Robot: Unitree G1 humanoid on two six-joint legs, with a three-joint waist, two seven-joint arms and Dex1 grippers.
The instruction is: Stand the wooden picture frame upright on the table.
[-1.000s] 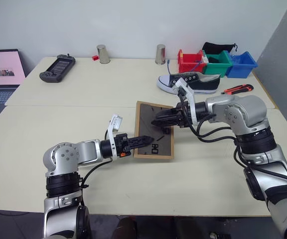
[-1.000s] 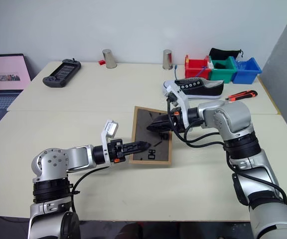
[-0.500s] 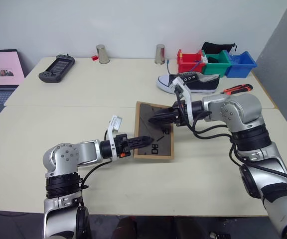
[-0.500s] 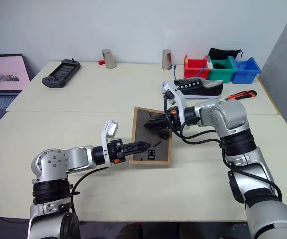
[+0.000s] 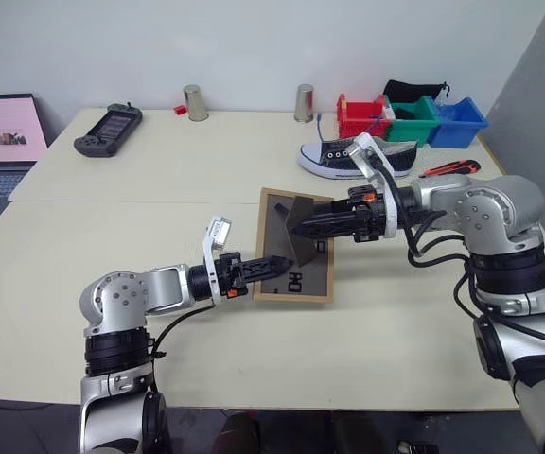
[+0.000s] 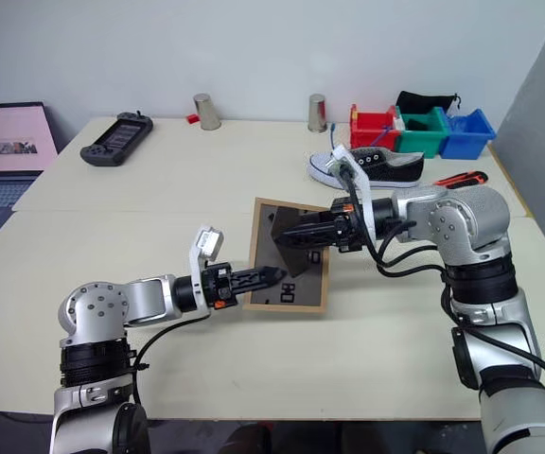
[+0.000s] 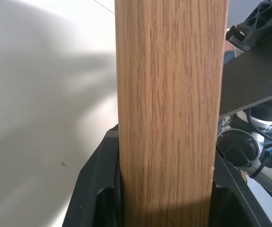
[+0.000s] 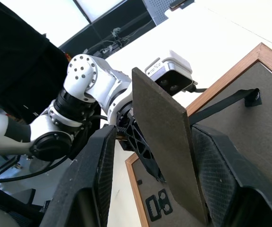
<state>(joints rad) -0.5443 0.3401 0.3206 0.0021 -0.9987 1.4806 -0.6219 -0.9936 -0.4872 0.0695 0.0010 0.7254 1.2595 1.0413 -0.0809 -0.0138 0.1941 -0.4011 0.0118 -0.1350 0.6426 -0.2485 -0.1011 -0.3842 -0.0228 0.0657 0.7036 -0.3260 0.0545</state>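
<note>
The wooden picture frame lies back-up on the near half of the table, roughly at its middle. Its rim is light oak-coloured wood with a fine grain; the back panel is dark grey-brown and carries small black marks near the near edge. A dark fold-out stand is swung up off the back and stands at an angle, with a thin black strap running from it to the panel.

The left gripper reaches in level from the left with its jaws clamped on the frame's near-left rim; in the left wrist view the wood strip sits between the two black fingers. The right gripper comes in from the right, its jaws part open around the lifted stand, the flap lying between its fingers.

Beyond, on the far half of the table, lie a sneaker, coloured bins, a utility knife, two metal cups and a handheld controller.
</note>
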